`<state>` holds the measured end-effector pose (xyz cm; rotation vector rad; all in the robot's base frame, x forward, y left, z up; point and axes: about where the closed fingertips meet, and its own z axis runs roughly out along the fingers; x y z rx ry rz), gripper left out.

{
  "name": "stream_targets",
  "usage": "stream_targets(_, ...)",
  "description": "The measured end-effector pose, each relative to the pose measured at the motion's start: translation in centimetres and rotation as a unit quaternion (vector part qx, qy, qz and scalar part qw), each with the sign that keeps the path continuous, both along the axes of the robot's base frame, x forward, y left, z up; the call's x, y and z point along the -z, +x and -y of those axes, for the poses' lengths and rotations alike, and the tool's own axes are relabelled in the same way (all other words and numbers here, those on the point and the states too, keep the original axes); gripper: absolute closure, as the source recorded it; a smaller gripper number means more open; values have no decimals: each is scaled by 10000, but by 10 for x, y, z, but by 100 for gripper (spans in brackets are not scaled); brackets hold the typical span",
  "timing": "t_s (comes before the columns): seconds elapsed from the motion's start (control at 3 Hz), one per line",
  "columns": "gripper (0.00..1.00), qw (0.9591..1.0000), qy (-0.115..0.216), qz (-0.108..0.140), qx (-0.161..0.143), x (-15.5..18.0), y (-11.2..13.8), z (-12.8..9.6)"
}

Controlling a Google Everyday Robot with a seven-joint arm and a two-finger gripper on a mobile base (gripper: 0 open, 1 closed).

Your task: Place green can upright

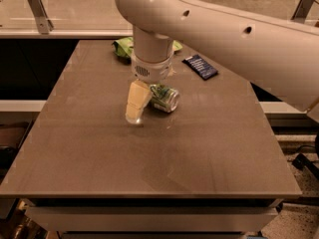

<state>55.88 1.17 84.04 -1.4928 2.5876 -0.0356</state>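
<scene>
Nearest me on the bench (149,173), the gripper (138,108) hangs low near the middle, its tip almost at the surface. Its jaws are spread. The green can (165,97) lies on its side just right of it and slightly farther back, long axis roughly left to right. It is light green with white markings and a silver end facing right. Beyond sit a green snack bag (122,46) and a dark packet (200,66).
</scene>
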Motion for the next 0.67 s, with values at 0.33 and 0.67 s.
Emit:
stream_targets(0.33,0,9998,66,63,194,-2,5,1)
stream_targets(0.67,0,9997,70,65,205,-2,5,1)
